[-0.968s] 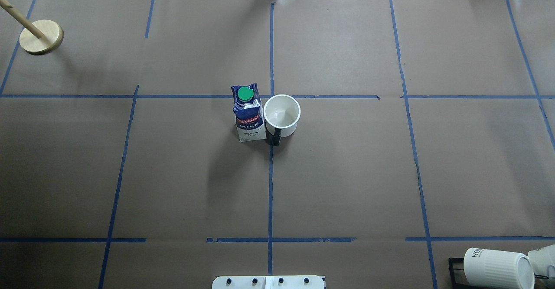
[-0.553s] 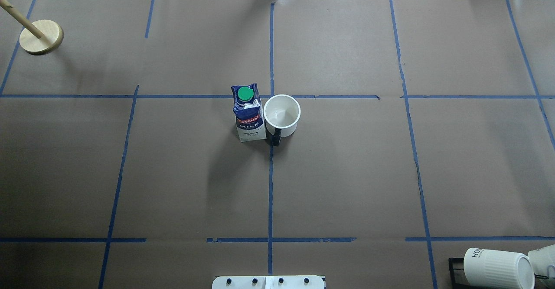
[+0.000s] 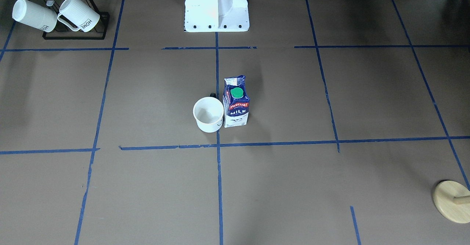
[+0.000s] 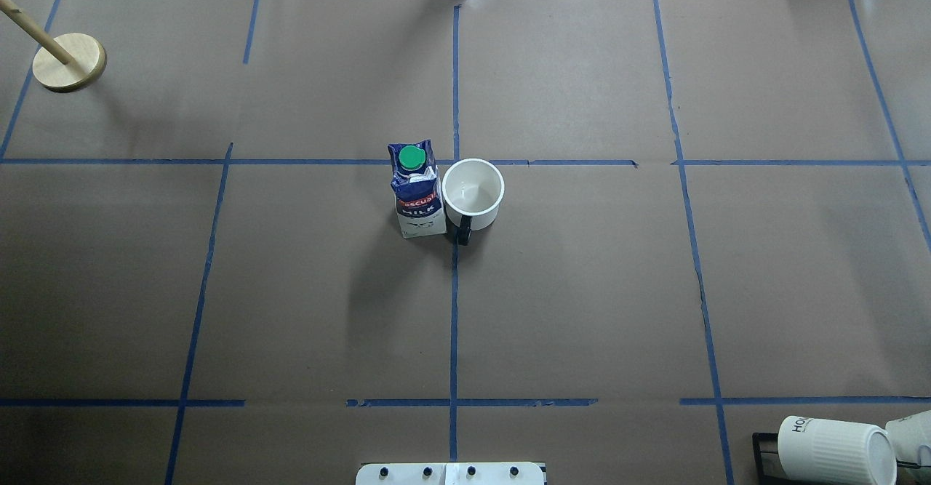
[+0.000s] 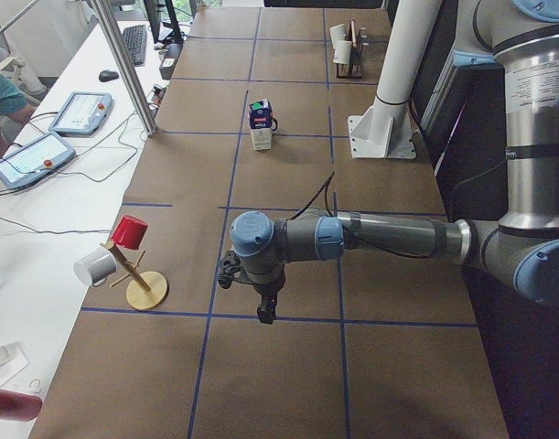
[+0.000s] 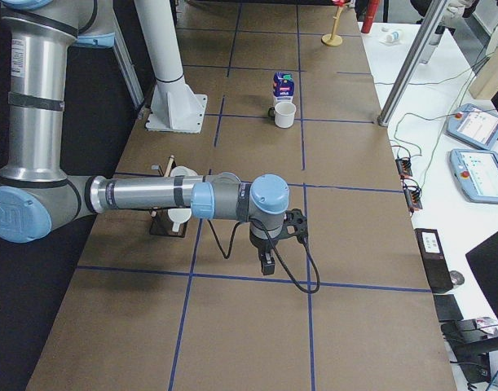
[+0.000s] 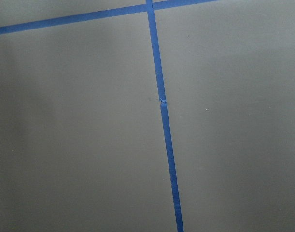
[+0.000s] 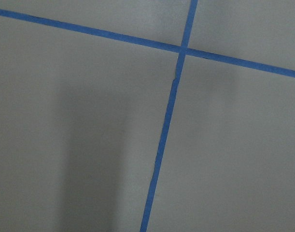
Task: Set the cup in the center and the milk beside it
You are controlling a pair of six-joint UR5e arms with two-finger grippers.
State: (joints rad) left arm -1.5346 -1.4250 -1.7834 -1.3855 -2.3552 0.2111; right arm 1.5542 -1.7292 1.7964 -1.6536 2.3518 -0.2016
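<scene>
- Table (image 4: 582,289): the overhead view matches the one from 1.0 s ago.
- Left pincer (image 5: 263,311), right pincer (image 6: 266,265): seen in the side views only, over bare table; both empty, opening cannot be told.
- Milk (image 4: 418,201): upright, just beside the cup's left.
- Cup (image 4: 473,194): upright at center (image 4: 454,267), handle toward robot.

The cup (image 3: 208,119) hid most of its handle (image 3: 212,95) in the front-facing view. At the near right, two white mugs were cut off by the overhead view's edge. The left gripper (image 5: 264,315) and the right gripper (image 6: 266,265) were too small to tell their finger spacing.
</scene>
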